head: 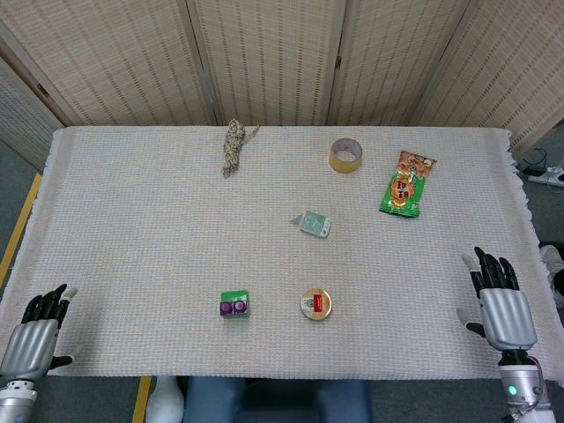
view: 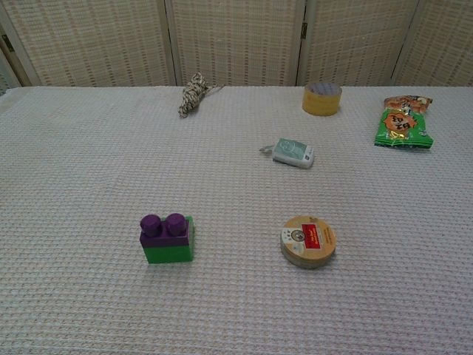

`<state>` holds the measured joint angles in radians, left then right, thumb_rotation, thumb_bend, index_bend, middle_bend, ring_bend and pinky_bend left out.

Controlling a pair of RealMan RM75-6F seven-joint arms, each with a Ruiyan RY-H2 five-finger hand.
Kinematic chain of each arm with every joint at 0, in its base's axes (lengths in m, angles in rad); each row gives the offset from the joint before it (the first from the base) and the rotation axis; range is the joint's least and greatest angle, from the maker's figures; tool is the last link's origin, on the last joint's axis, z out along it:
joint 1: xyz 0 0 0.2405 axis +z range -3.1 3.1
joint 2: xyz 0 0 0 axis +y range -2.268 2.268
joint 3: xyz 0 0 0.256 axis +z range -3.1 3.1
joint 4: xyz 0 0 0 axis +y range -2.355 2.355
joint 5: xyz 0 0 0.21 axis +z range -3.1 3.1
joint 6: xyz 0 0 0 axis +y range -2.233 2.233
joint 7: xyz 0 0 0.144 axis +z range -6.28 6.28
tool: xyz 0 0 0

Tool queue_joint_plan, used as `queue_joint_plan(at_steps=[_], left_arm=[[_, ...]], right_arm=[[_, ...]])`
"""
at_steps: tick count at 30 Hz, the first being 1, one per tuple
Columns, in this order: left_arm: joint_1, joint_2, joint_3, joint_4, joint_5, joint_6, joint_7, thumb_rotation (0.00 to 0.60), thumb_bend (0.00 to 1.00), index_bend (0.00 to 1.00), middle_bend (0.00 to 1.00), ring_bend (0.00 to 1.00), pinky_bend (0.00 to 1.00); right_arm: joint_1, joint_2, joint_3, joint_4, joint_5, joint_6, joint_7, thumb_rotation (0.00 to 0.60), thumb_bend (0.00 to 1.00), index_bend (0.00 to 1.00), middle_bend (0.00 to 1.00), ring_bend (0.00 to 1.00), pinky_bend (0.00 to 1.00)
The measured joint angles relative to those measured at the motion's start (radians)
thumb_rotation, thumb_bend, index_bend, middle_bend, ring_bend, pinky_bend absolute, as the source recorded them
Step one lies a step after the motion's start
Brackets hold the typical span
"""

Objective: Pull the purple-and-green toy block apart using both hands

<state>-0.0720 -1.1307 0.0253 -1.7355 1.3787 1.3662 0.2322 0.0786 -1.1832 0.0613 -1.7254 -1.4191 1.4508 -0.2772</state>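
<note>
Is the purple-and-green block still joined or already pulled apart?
Joined: the purple piece sits on the green one as one block, standing upright, with both hands away at the table's corners.

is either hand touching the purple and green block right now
No, the left hand and right hand hover at the table's corners, far from the block.

Left hand: silver-grey metal back plate, black fingers with ribbed segments, pale whitish thumb tip, grey cylindrical wrist below. Right hand: same build, silver-grey ridged back, black fingers, grey thumb with a black section, silver wrist cuff with a small lit green dot, black part under it. Both show in the head view only, at the near corners of the tabletop. A thin dark cable shows at the right wrist; no markings readable.
</note>
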Motion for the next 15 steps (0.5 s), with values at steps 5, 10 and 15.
queue_joint_plan(at_steps=[5,10,15], left_arm=[[0.0,-0.002,0.002,-0.001,0.005,0.001,0.004,0.6,0.27,0.0,0.0,0.0,0.03],[-0.009,-0.005,0.009,-0.003,0.04,-0.009,-0.018,0.6,0.27,0.0,0.0,0.0,0.03],[-0.032,-0.027,0.015,0.023,0.118,-0.02,-0.103,0.6,0.27,0.0,0.0,0.0,0.04]], right_arm=[[-0.001,0.002,-0.004,-0.001,-0.003,-0.002,0.001,0.6,0.29,0.0,0.0,0.0,0.0],[-0.014,0.007,-0.012,-0.004,-0.021,0.021,0.008,0.6,0.29,0.0,0.0,0.0,0.0],[-0.033,0.013,-0.016,-0.01,-0.041,0.061,0.022,0.6,0.29,0.0,0.0,0.0,0.0]])
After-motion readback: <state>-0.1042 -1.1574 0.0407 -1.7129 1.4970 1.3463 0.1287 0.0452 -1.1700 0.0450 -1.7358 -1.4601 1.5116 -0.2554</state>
